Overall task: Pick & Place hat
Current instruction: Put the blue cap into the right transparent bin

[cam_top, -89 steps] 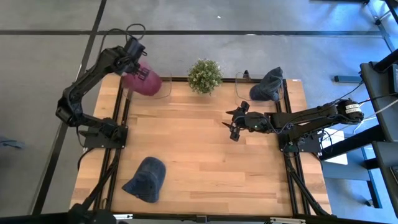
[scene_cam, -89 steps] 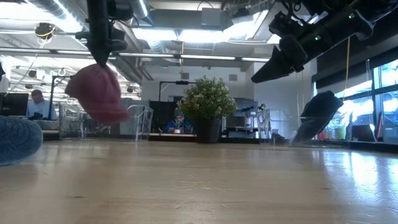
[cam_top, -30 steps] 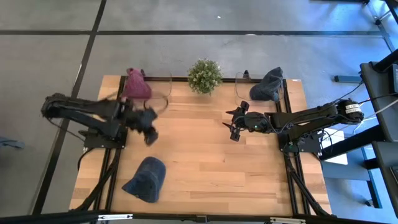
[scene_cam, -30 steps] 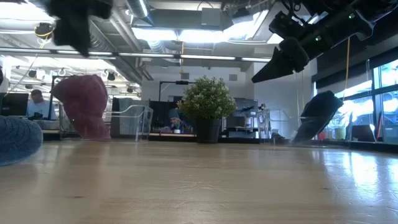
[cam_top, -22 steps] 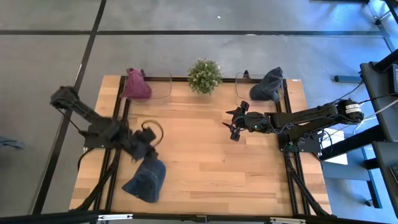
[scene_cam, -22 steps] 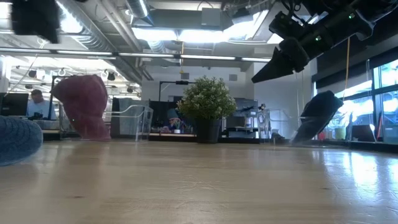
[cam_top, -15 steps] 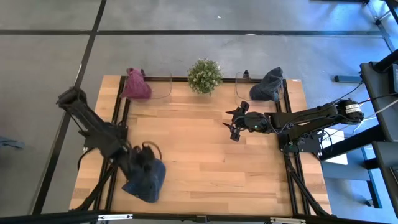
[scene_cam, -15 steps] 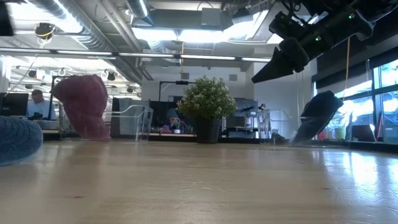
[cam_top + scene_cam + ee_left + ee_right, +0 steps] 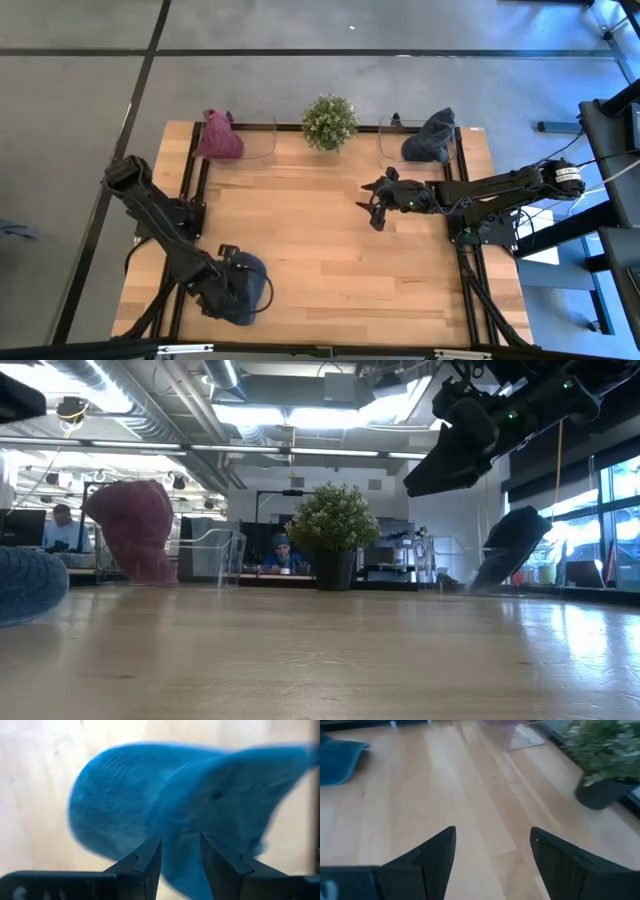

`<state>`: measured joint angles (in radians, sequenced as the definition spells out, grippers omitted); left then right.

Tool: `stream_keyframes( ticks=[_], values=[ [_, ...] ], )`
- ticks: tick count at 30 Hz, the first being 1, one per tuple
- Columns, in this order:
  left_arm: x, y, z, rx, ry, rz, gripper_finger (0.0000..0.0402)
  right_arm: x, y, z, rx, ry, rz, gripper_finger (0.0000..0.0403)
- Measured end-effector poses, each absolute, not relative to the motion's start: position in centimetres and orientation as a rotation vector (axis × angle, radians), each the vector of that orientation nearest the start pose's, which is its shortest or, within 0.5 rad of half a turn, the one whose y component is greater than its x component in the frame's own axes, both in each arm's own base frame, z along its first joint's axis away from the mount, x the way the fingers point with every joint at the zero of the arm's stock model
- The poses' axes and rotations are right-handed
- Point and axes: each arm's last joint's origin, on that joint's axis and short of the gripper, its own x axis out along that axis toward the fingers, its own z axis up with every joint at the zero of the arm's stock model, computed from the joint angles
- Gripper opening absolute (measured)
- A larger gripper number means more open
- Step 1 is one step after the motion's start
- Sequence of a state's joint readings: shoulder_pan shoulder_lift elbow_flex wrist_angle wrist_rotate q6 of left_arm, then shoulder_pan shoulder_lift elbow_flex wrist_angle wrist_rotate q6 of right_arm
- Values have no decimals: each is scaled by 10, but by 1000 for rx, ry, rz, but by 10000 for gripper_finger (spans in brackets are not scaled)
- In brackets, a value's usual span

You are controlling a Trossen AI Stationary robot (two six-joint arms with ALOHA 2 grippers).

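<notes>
Soft blue baseball cap (image 9: 243, 285) lies at 7 o'clock on table; light, floppy, pinch the brim fold. Left gripper (image 9: 181, 865) over it, fingers slightly parted, gripping nothing. Right gripper (image 9: 492, 855) wide apart, idle.

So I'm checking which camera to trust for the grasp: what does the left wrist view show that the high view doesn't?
Only the left wrist view shows the left tool slightly open right above the blue hat. Only the high view shows the pink hat, the plant, the dark hat and the right tool waiting mid-table. Both show the blue hat on the wood.
</notes>
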<state>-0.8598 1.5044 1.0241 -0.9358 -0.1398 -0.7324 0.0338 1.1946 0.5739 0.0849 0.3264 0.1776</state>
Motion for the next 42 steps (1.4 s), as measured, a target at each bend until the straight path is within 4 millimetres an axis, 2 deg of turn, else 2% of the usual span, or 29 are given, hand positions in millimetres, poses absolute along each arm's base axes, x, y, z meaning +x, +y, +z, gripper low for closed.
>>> stream_keyframes(
  ticks=[11, 17, 25, 29, 34, 38, 42],
  values=[
    [188, -201, 174, 340, 1439, -98, 128, 239, 0, 207, 89, 507, -289, 256],
    [193, -206, 161, 324, 1439, -64, 127, 239, 1, 207, 89, 507, -289, 256],
    [195, -207, 160, 284, 1429, -53, 125, 239, 1, 207, 88, 507, -289, 256],
    [196, -207, 160, 271, 1429, -49, 87, 239, 0, 207, 87, 507, -289, 256],
    [203, -203, 160, 180, 1431, -13, 13, 239, 1, 207, 86, 507, -288, 256],
    [212, -190, 167, -5, 1433, 100, 7, 240, 1, 207, 89, 503, -289, 256],
    [225, -161, 190, -247, 1355, 262, 6, 242, 1, 211, 99, 452, -279, 256]
  ],
)
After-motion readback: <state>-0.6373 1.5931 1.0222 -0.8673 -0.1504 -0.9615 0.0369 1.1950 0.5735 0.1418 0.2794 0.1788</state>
